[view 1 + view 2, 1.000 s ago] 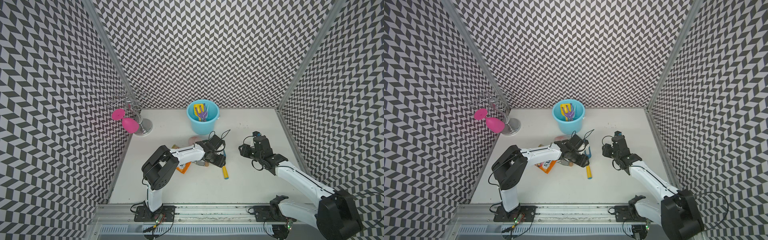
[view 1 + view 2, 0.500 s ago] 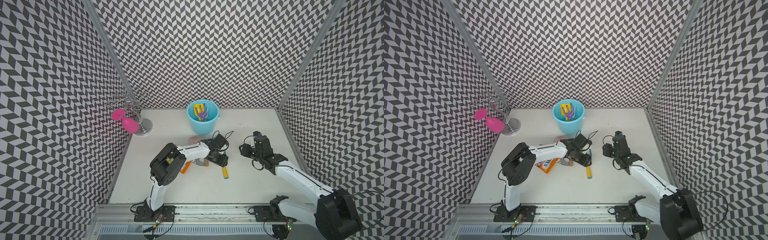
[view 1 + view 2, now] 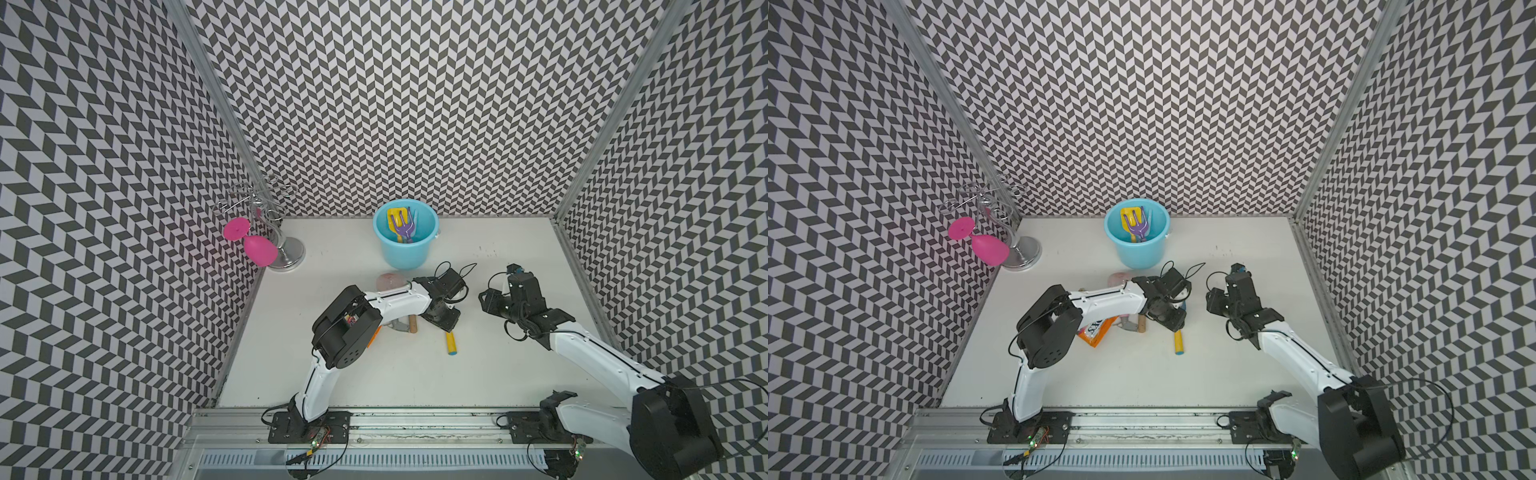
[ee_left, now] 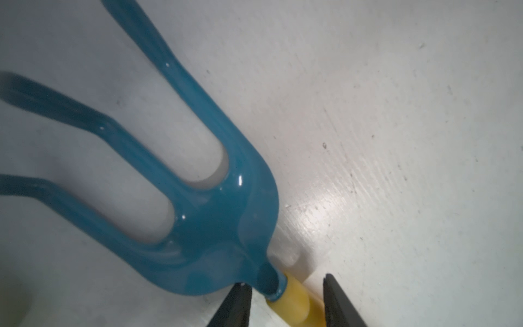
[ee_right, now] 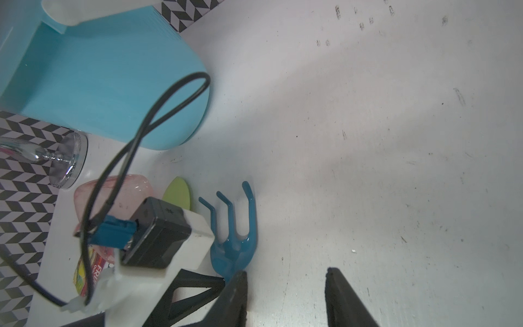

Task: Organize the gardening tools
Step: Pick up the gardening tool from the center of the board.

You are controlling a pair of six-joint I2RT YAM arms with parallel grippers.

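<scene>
The gardening tools are found partly in the light blue bucket [image 3: 405, 257] and partly on the white table [image 3: 498, 374]. In both top views a yellow trowel [image 3: 394, 217] and a purple fork [image 3: 405, 227] are stood inside the bucket, which is set near the back wall. The teal-yellow fork [image 3: 451, 344] is laid flat in front of the bucket, and mostly its yellow handle is seen, sticking out past the left gripper [image 3: 445, 321]. Just beside it, the green-brown trowel [image 3: 412, 325] is poked out from under the left arm. The pink spray bottle [image 3: 1121, 277] is laid behind that arm, and an orange candy bag [image 3: 1096, 333] is tucked under it. The right gripper [image 3: 1213, 300] is held near the fork, apart from it.

In the left wrist view the teal-yellow fork [image 4: 226, 226] is shown very close, flat on the table. Its yellow handle is placed between the two black fingers [image 4: 232, 308]. Whether it is squeezed cannot be told.

In the right wrist view the right gripper [image 5: 285, 271] is partly open, with only bare table between its fingers [image 5: 232, 297]. Nothing is held. The fork [image 5: 237, 240] is seen with its tips curled up, next to the trowel's green blade and the pink bottle.
</scene>
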